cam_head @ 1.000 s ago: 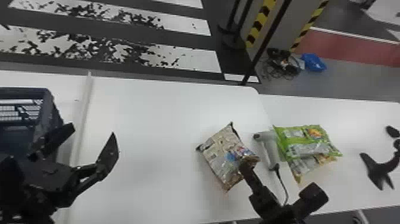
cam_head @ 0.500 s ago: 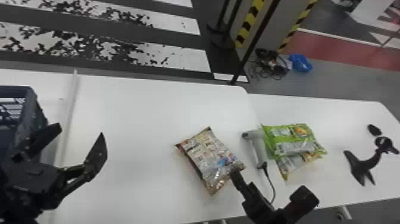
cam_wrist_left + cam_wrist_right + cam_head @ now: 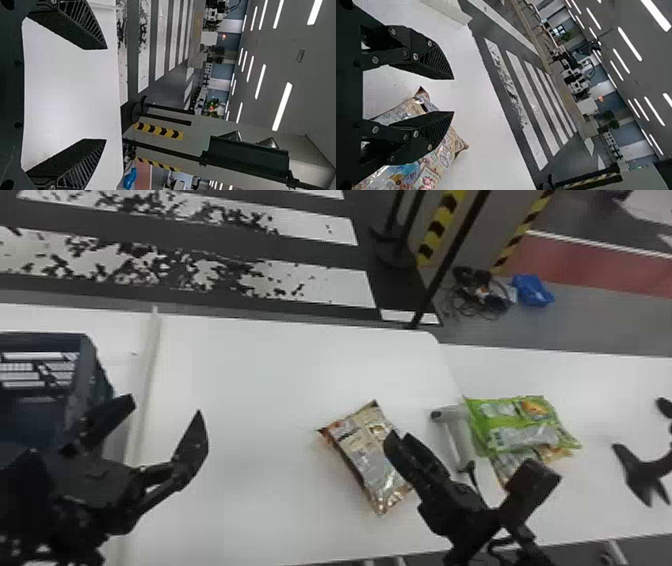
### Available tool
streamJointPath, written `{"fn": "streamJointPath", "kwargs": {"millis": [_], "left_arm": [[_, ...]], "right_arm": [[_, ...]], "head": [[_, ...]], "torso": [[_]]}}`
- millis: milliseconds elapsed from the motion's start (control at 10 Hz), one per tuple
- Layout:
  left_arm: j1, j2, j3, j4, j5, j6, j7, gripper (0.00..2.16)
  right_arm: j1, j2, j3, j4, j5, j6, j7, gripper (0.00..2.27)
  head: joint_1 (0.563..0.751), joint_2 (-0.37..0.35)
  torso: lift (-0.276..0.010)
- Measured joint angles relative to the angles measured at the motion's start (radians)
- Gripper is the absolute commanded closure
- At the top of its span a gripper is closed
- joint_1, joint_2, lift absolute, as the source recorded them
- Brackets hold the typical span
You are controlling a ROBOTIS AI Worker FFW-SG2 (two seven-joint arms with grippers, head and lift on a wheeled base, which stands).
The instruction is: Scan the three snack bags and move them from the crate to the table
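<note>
Two open: left gripper [image 3: 106, 94], right gripper [image 3: 454, 95] — both empty
Snack bag [image 3: 372, 460]: nine o'clock from scanner [image 3: 459, 440]
Snag risk: sweeping low, right gripper could shove bag — into scanner

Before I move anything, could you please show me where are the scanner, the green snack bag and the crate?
Scanner [image 3: 460, 442]: head view, on its pale handle.
Green snack bag [image 3: 517, 423]: head view, near the middle of its upper face.
Crate [image 3: 89, 377]: head view, on its right-hand wall.
</note>
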Motion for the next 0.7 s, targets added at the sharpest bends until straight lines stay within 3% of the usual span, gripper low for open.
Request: {"fn": "streamJointPath", "kwargs": {"millis": [500, 700], "left_arm": [[0.024, 0.006, 0.023, -0.02, -0.001, -0.001, -0.002, 0.03], [0.028, 0.006, 0.034, -0.022, -0.001, -0.001, -0.012, 0.03]], "right_arm": [[-0.174, -0.016, 0.208, 0.235, 0.228, 0.005, -0.05, 2.25], [-0.258, -0.012, 0.276, 0.348, 0.278, -0.043, -0.123, 2.25]], "head": [[0.695, -0.065], [0.695, -0.032]], "torso": [[-0.062], [-0.062]]}}
